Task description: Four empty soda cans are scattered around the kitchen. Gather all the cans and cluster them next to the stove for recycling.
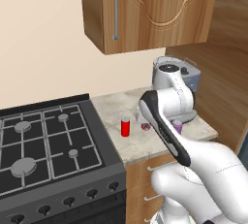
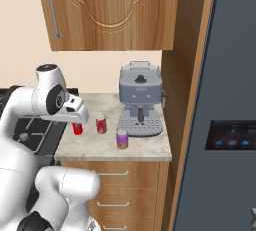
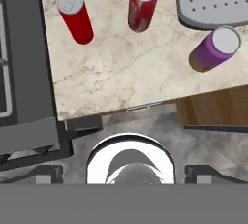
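Hovering above tabletop (image 3: 121,77) | jaws spread wide, holding nothing | red can (image 3: 76,17) just beside stove (image 1: 48,140); reddish-pink can (image 3: 142,6) near; purple can (image 3: 214,48) by coffee machine (image 2: 140,102) | judged next: descend squarely over purple can, clearing the machine.

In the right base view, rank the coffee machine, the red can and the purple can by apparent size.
1. coffee machine, clearly largest.
2. purple can and red can: look alike; the arm partly covers the red one, so no ranking.
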